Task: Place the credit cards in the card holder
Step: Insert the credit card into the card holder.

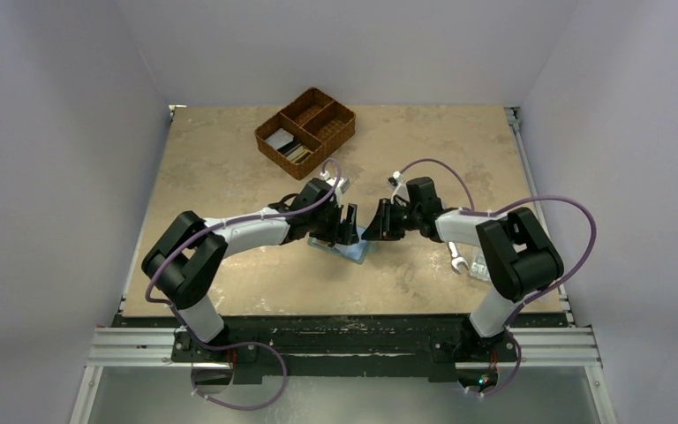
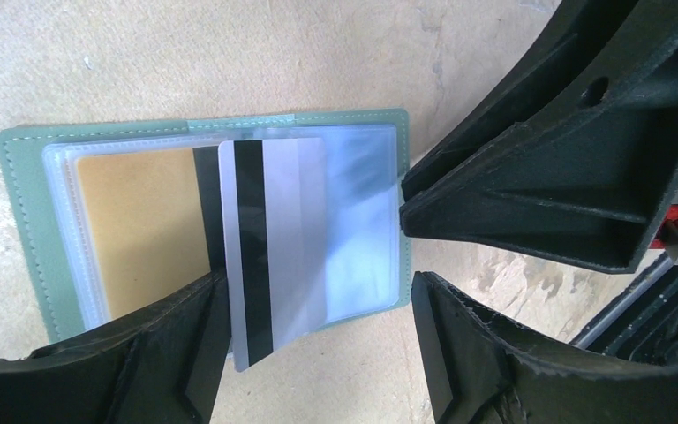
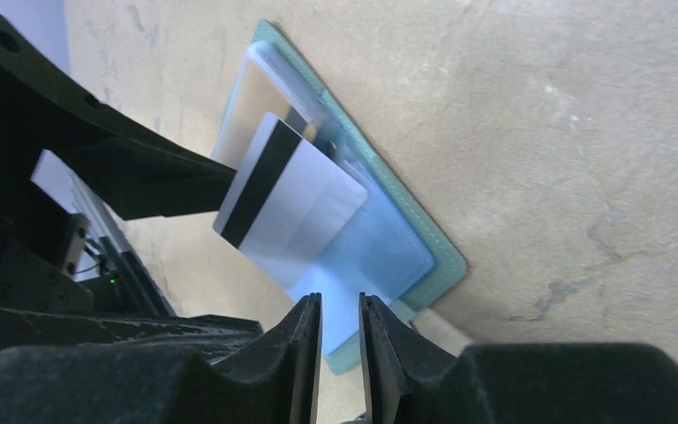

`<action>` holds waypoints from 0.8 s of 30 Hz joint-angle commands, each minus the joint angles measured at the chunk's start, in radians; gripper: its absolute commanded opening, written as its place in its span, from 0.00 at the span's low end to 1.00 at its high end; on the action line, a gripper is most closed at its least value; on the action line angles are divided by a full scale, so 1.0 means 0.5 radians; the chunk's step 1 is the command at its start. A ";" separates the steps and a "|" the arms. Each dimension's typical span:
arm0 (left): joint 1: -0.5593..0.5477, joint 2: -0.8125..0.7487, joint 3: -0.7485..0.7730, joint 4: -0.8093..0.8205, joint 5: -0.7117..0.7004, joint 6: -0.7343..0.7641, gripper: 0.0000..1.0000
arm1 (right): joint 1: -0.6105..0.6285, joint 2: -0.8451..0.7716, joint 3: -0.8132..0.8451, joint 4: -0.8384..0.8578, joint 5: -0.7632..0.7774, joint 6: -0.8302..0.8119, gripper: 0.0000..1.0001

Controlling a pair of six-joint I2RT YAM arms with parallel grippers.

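Two grippers meet over open card holder (image 2: 26, 221) at middle of table (image 2: 229, 53). Left gripper (image 2: 318, 296) spread wide, straddling striped credit card (image 2: 282, 247), tilted, half inside clear sleeve (image 2: 362, 221). Right gripper (image 3: 340, 305) narrowly parted at holder's edge; grip on sleeve unclear. More cards (image 1: 282, 141) in wicker basket (image 1: 327, 148). Wrench (image 1: 455, 256) partly behind right arm (image 1: 512, 256).

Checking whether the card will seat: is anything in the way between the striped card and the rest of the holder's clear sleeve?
Nothing visible blocks it. The striped card appears partly inside the clear sleeve of the card holder, but skewed, one corner overhanging the holder's edge, so the sleeve's side may snag it.
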 commanded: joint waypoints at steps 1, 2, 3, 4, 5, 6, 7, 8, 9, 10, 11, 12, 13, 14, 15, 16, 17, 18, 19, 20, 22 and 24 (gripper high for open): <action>-0.001 -0.054 0.108 -0.111 -0.068 0.109 0.76 | -0.009 0.023 0.035 -0.242 0.056 -0.191 0.30; -0.005 -0.046 0.120 -0.126 -0.064 0.117 0.76 | -0.010 0.030 0.021 -0.219 0.050 -0.184 0.29; -0.004 -0.044 0.126 -0.133 -0.062 0.120 0.76 | -0.008 0.041 0.011 -0.198 0.044 -0.177 0.29; -0.005 -0.042 0.130 -0.136 -0.063 0.121 0.76 | -0.009 0.053 0.006 -0.182 0.036 -0.171 0.29; -0.004 -0.042 0.137 -0.143 -0.067 0.126 0.76 | -0.006 0.066 0.005 -0.169 0.028 -0.167 0.29; -0.004 -0.040 0.142 -0.153 -0.072 0.131 0.76 | -0.006 0.077 0.001 -0.155 0.027 -0.161 0.28; -0.005 -0.042 0.149 -0.162 -0.077 0.134 0.75 | -0.007 0.082 -0.006 -0.139 0.032 -0.158 0.28; -0.004 -0.046 0.153 -0.171 -0.084 0.141 0.75 | -0.008 0.091 -0.005 -0.134 0.035 -0.157 0.27; -0.003 -0.048 0.157 -0.178 -0.085 0.145 0.74 | -0.007 0.100 -0.007 -0.126 0.036 -0.157 0.27; -0.003 -0.051 0.160 -0.179 -0.085 0.148 0.74 | -0.007 0.107 -0.006 -0.122 0.036 -0.157 0.27; -0.003 -0.049 0.162 -0.180 -0.078 0.147 0.74 | -0.006 0.116 -0.006 -0.116 0.036 -0.157 0.27; -0.003 -0.046 0.162 -0.178 -0.067 0.146 0.73 | -0.006 0.121 -0.006 -0.109 0.036 -0.157 0.27; -0.005 -0.039 0.162 -0.172 -0.048 0.146 0.72 | -0.007 0.128 -0.006 -0.104 0.036 -0.155 0.26; -0.004 -0.030 0.160 -0.163 -0.027 0.142 0.72 | -0.005 0.134 -0.007 -0.099 0.036 -0.154 0.26; -0.006 -0.020 0.154 -0.149 -0.006 0.132 0.71 | -0.006 0.139 -0.004 -0.096 0.033 -0.151 0.26; -0.010 -0.012 0.145 -0.132 0.013 0.124 0.71 | -0.006 0.144 -0.004 -0.092 0.031 -0.150 0.26; -0.015 -0.003 0.137 -0.112 0.031 0.113 0.70 | -0.006 0.148 -0.003 -0.088 0.032 -0.149 0.26; -0.021 0.007 0.135 -0.103 0.043 0.106 0.70 | -0.007 0.149 -0.003 -0.086 0.033 -0.148 0.26; -0.027 0.014 0.131 -0.091 0.056 0.099 0.70 | -0.006 0.149 0.000 -0.085 0.033 -0.148 0.26; -0.031 0.023 0.129 -0.086 0.063 0.098 0.70 | -0.008 0.152 -0.001 -0.083 0.031 -0.148 0.26; -0.034 0.038 0.130 -0.077 0.087 0.093 0.70 | -0.005 0.151 -0.001 -0.083 0.030 -0.145 0.26; -0.039 0.053 0.137 -0.063 0.133 0.091 0.70 | -0.007 0.144 -0.003 -0.080 0.033 -0.145 0.26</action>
